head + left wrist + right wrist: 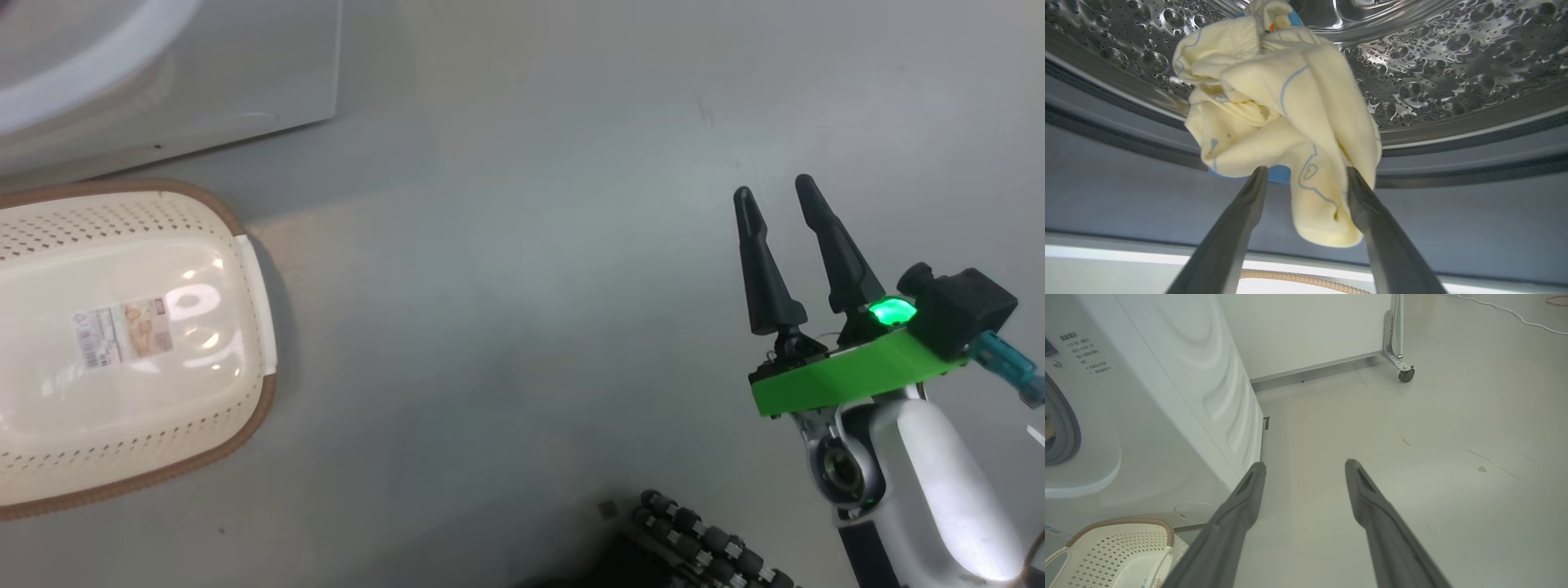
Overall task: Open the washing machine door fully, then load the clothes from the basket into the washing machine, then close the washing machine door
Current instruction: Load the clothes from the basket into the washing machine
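The left gripper (1306, 169) has its fingers (1237, 228) spread wide, clamped on nothing. The clothes (1274, 94) sit bunched just beyond the tips, with one cream fold lying against the inner side of the right-hand finger. It may be caught there or merely resting; the view is too close to say. The bundle lies at the mouth of the steel drum (1453, 49), its lower tail over the grey gasket (1474, 163) rather than deep inside.

To finish loading well, nudge the bundle further into the drum, then draw the fingers straight back so no fabric trails out with them. Nothing should lie across the gasket when the door closes.

The right gripper (773, 186) hangs over bare floor (531, 286), fingers apart and empty. The basket (163, 237) stands beside the washing machine (1167, 416), its label bare, so this looks like the last load.
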Available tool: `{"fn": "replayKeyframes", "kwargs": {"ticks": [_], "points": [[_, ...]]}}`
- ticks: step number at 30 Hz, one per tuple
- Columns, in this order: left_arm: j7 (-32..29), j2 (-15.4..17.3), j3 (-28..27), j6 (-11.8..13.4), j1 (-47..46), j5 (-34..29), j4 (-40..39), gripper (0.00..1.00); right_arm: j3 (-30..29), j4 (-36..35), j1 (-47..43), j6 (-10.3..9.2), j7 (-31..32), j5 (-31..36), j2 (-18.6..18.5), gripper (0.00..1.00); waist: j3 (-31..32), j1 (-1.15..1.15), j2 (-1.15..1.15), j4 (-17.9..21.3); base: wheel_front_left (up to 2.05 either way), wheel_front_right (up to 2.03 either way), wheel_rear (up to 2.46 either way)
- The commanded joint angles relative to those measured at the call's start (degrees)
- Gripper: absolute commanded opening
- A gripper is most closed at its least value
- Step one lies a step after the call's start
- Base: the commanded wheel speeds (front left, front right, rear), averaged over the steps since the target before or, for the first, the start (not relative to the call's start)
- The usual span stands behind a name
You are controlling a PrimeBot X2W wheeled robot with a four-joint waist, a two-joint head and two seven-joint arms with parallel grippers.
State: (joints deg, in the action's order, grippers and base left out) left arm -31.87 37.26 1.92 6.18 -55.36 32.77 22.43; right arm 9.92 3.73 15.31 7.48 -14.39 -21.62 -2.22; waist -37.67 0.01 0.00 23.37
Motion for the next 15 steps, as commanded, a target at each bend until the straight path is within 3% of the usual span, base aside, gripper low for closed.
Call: {"fn": "replayKeyframes", "kwargs": {"ticks": [1, 10, 11, 13, 15], "points": [[-0.9, 4.3, -2.2, 0.4, -2.4, -0.3, -1.3, 1.00, 1.2, -1.8, 0.3, 0.01, -0.6, -0.6, -0.7, 1.00, -1.2, -0.01, 0.00, 1.4, 0.00, 0.00, 0.00], [-8.4, 8.0, -2.5, 2.6, -6.6, -0.1, 2.7, 1.00, 2.6, -2.1, 0.7, 0.01, -0.6, -2.7, -0.7, 1.00, -4.5, -0.01, 0.00, 4.6, 0.00, 0.00, 0.00], [-9.1, 8.0, -2.5, 2.9, -6.9, 0.0, 2.9, 0.87, 2.7, -2.1, 0.7, 0.01, -0.6, -2.9, -0.7, 1.00, -4.7, -0.01, 0.00, 4.7, 0.00, 0.00, 0.00], [-10.2, 8.5, -2.3, 3.2, -7.6, -0.2, 3.0, 0.00, 2.8, -2.2, 0.7, 0.01, -0.6, -3.2, -0.7, 1.00, -5.2, -0.01, 0.00, 5.0, 0.00, 0.00, 0.00], [-10.7, 9.1, -1.9, 3.3, -8.5, -0.5, 3.1, 0.00, 2.9, -2.2, 0.6, 0.01, -0.6, -3.4, -0.7, 1.00, -5.5, -0.01, 0.00, 5.1, 0.00, 0.00, 0.00]]}}
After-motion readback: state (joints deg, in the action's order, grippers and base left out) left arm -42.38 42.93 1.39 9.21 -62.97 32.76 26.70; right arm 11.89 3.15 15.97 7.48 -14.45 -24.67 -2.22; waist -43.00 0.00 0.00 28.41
